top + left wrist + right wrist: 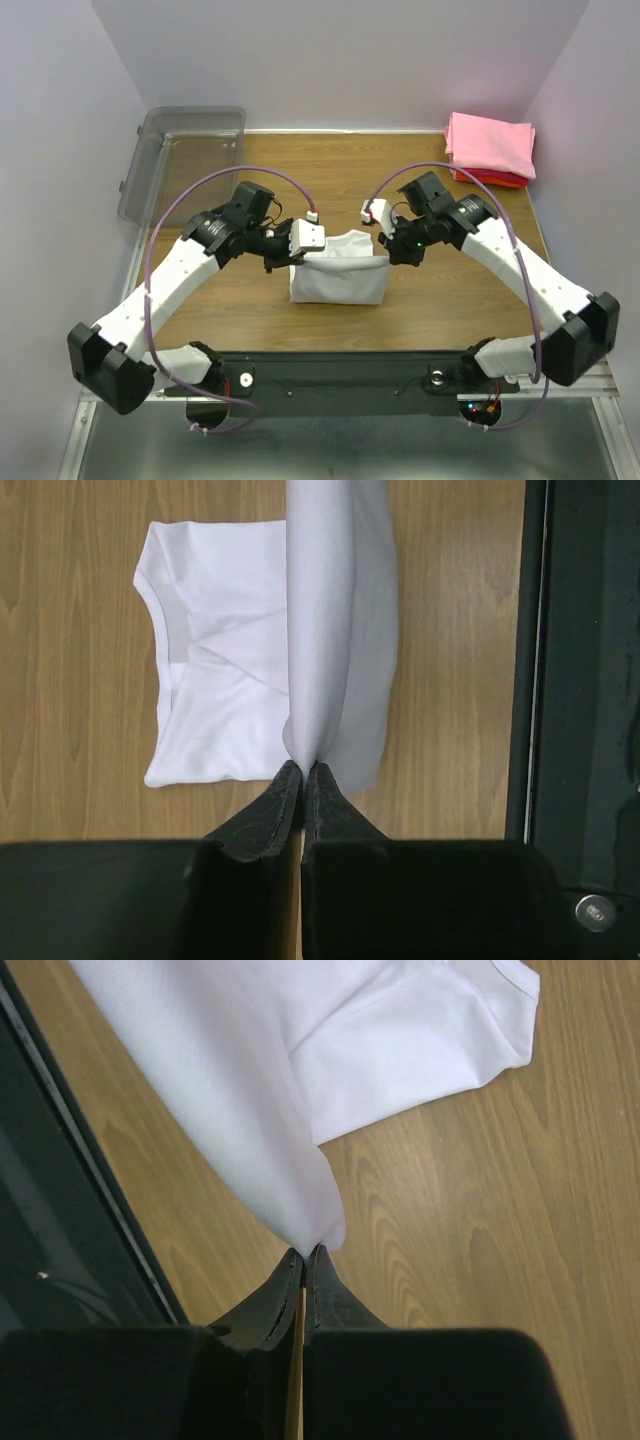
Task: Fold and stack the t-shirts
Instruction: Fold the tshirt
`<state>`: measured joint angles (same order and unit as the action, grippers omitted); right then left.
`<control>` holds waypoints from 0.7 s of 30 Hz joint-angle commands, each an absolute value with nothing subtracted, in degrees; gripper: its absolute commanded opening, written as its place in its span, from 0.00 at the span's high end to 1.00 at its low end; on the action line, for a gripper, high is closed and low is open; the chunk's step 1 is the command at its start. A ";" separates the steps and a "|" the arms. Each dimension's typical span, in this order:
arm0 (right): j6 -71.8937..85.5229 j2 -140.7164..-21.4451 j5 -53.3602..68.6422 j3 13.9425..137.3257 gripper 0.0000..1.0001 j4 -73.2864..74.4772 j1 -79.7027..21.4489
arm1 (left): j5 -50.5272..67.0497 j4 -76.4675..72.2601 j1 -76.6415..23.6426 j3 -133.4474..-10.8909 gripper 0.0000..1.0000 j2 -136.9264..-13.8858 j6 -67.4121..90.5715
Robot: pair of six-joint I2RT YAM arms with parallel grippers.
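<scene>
The white t-shirt (pixel 340 275) lies partly folded in the middle of the table, its near edge lifted between both grippers. My left gripper (pixel 292 252) is shut on the shirt's left corner (pixel 318 660), the cloth rising from its fingertips. My right gripper (pixel 388 250) is shut on the right corner (pixel 300 1190). The collar end lies flat on the wood (pixel 215 680). A folded pink t-shirt (pixel 490 142) sits on a folded red t-shirt (pixel 495 181) at the back right corner.
A clear grey plastic bin (pixel 185 155) leans at the back left edge. The black base rail (pixel 340 372) runs along the near edge, also in the left wrist view (pixel 580 700). Walls close in the left, right and back.
</scene>
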<state>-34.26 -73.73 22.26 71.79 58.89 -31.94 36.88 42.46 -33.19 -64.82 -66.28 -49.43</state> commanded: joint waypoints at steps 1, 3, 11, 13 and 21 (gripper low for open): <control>-37.08 -79.35 18.99 74.61 0.99 55.30 -31.12 | 37.25 42.90 -30.34 -68.29 1.00 -72.92 -50.53; -38.31 -83.38 20.03 75.76 0.99 54.06 -29.54 | 39.80 41.58 -25.35 -68.64 1.00 -75.49 -52.72; -40.87 -100.00 24.34 84.28 0.99 47.91 -25.49 | 43.77 34.11 -18.19 -69.78 1.00 -91.21 -54.32; -40.52 -105.61 25.22 85.77 0.99 46.85 -24.88 | 43.68 33.14 -17.67 -71.62 1.00 -96.21 -53.88; -37.80 -113.20 27.77 86.49 0.99 43.77 -23.82 | 40.52 28.57 -17.31 -74.62 1.00 -105.12 -50.10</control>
<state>-38.94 -114.17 25.52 85.86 46.65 -24.01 40.38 30.09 -17.85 -72.27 -105.82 -51.40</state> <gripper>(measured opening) 0.029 0.117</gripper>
